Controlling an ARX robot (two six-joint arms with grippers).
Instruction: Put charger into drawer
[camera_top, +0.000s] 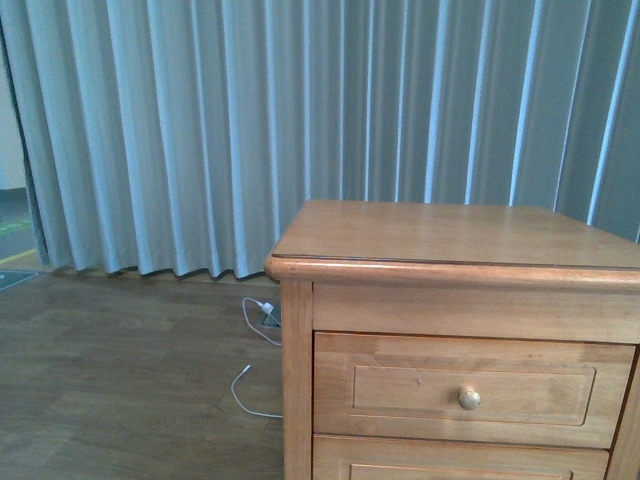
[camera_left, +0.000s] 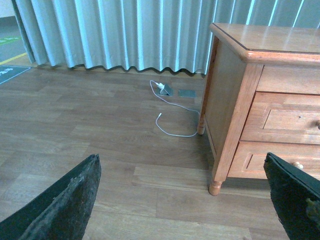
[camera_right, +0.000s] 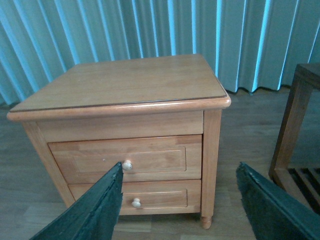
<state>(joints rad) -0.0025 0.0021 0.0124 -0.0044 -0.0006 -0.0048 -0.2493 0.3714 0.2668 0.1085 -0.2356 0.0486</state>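
Clearly both tools stand wide open and carry nothing. In the left wrist view the left tool (camera_left: 185, 200) shows as two dark fingers (camera_left: 65, 205) spread far apart, with bare wooden floor (camera_left: 100, 125) between them and nothing touching either one. In the right wrist view the right tool (camera_right: 185, 205) is spread just as wide, its dark fingers (camera_right: 95, 210) framing the front of the nightstand (camera_right: 130, 90) without touching it.

The nightstand is honey-brown wood with a smooth surface on top that carries no charger in any view. Its upper drawer (camera_top: 470, 390) is shut flush with the front, a recessed panel with one round pale knob (camera_top: 469, 398) at its middle. Below it sits the lower drawer (camera_right: 137, 197), also shut, with a like knob (camera_right: 136, 203).

The charger shows in two of the three views, at a floor socket beside the nightstand.

On the floor beside the nightstand, on the side toward the curtain's (camera_top: 200, 130) hem, a thin white cable (camera_left: 175, 117) lies in a loose curve, running to the small white charger (camera_left: 159, 86) by that floor socket. On the nightstand's other side, in the right wrist view, part of a darker wooden frame (camera_right: 295, 130) stands near it, apart from it.
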